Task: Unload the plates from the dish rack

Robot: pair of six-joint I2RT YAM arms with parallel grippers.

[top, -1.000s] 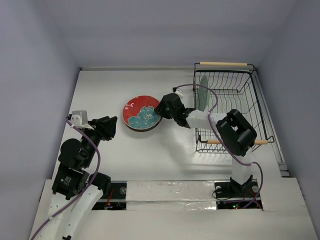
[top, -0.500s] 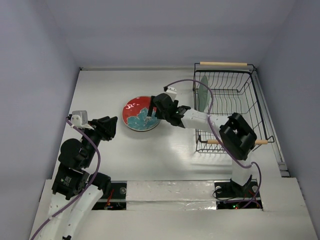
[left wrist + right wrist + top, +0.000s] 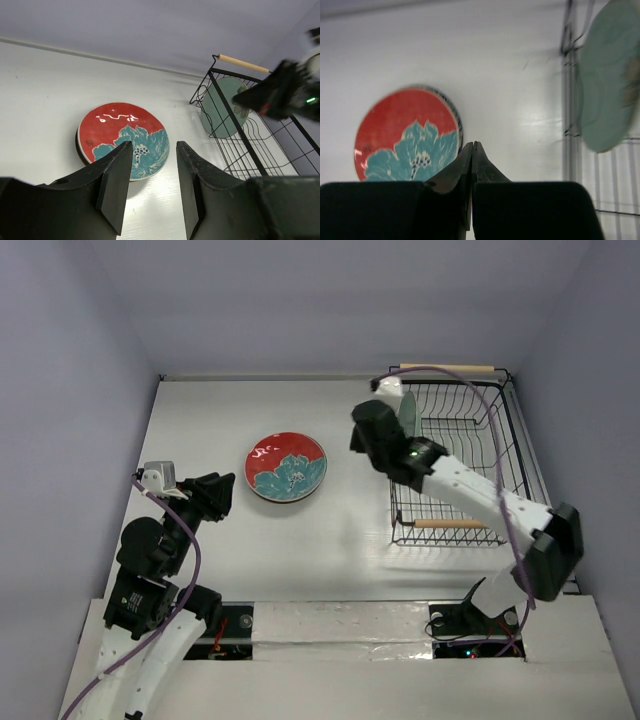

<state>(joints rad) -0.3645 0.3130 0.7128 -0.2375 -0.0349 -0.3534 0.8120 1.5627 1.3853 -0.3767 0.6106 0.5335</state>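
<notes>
A red plate with teal flowers (image 3: 287,466) (image 3: 115,129) (image 3: 402,131) lies flat on the white table, with a dark rim showing under its edge. The black wire dish rack (image 3: 500,445) (image 3: 262,150) stands at the right. A pale green plate (image 3: 407,422) (image 3: 223,106) (image 3: 605,75) stands upright at its left end. My right gripper (image 3: 362,435) (image 3: 472,145) hovers between the red plate and the rack, shut with nothing in it. My left gripper (image 3: 218,494) (image 3: 154,146) is open and empty, near and to the left of the red plate.
The rack has wooden rod handles at the far end (image 3: 447,368) and the near end (image 3: 450,524). Grey walls close in the table on the left, back and right. A purple cable (image 3: 470,380) arcs from the right arm over the rack.
My right gripper let go of the red plate, opened wide, then shut and swung right and up toward the rack. The red plate stays flat on the table. The left arm has not moved.
</notes>
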